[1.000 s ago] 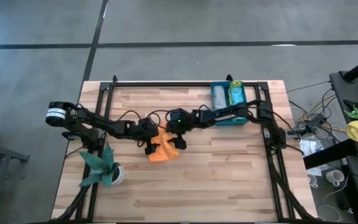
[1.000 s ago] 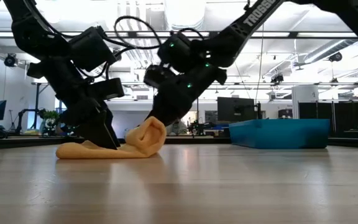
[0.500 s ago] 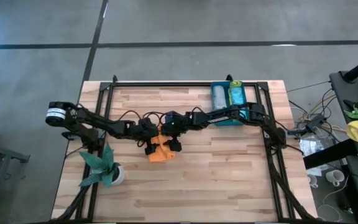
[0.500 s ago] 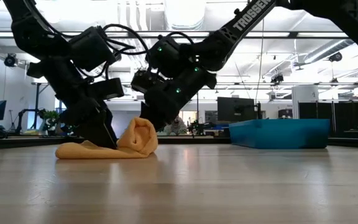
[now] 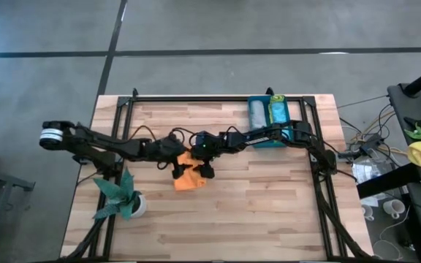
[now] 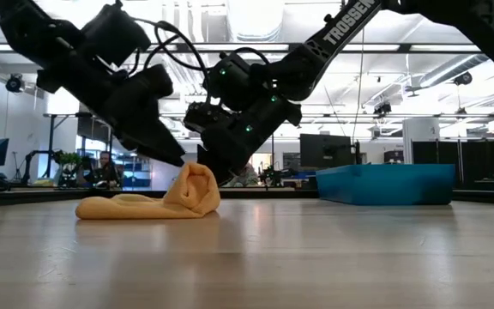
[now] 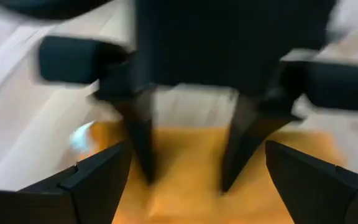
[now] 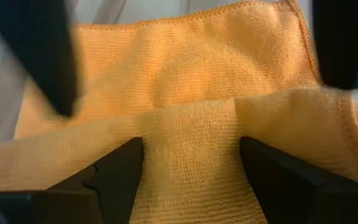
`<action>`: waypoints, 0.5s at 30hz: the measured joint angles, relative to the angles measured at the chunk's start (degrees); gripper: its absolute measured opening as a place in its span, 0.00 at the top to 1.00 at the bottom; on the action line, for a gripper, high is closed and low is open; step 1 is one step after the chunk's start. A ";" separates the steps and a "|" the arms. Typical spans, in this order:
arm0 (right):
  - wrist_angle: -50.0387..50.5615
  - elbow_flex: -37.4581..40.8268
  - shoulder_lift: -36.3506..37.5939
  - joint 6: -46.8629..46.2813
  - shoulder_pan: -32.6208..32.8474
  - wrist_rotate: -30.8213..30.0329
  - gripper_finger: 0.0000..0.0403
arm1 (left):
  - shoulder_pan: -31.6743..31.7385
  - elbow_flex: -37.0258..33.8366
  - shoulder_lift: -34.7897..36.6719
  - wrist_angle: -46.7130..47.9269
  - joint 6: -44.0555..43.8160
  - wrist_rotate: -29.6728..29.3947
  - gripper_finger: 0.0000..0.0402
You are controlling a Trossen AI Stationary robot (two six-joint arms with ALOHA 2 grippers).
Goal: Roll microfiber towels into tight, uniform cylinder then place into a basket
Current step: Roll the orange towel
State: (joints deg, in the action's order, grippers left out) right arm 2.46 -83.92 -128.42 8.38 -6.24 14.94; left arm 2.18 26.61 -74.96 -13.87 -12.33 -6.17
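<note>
I see the orange towel (image 5: 189, 176) lying near the middle of the table (image 5: 254, 212), partly rolled: from table height the roll (image 6: 193, 189) stands at one end and a flat tail (image 6: 118, 206) trails off toward the left arm's side. My right gripper (image 5: 206, 166) is down at the roll, and its wrist camera looks straight onto orange cloth (image 8: 191, 124), with a folded edge running across between the two fingers (image 8: 120, 171); those fingers stand apart with the cloth between them, pressed onto the fold, though I cannot tell whether they actually pinch it. My left gripper (image 5: 177, 169) sits just beside the other one at the towel's left edge, and from table height its tips (image 6: 175, 158) hang just above the roll, apart from the cloth. Its own camera shows the fingers (image 7: 98, 174) spread wide with nothing between them, the orange towel below and the right arm's two dark fingers (image 7: 143, 149) opposite. The basket (image 5: 270, 123) sits at the table's far edge toward the right, well apart from the towel, with a grey roll (image 5: 256, 114) and a lime green roll (image 5: 278, 113) side by side inside. A potted plant (image 5: 120, 197) stands at the near left.
</note>
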 joint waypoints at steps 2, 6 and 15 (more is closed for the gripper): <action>0.04 0.02 0.00 0.04 -0.02 -0.01 0.34 | -1.63 0.09 -1.48 -2.63 -2.03 0.25 0.12; 0.12 0.02 0.00 -0.14 -0.02 -0.08 0.34 | -6.23 0.35 -5.02 -5.38 -6.93 -4.34 0.12; 0.24 0.00 0.00 -0.74 -0.02 -0.02 0.34 | -10.58 0.81 -16.06 -18.30 -14.04 -12.00 0.12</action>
State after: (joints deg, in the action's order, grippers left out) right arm 2.70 -83.92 -128.42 7.64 -6.26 14.92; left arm -8.40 27.42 -91.03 -32.17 -26.37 -18.17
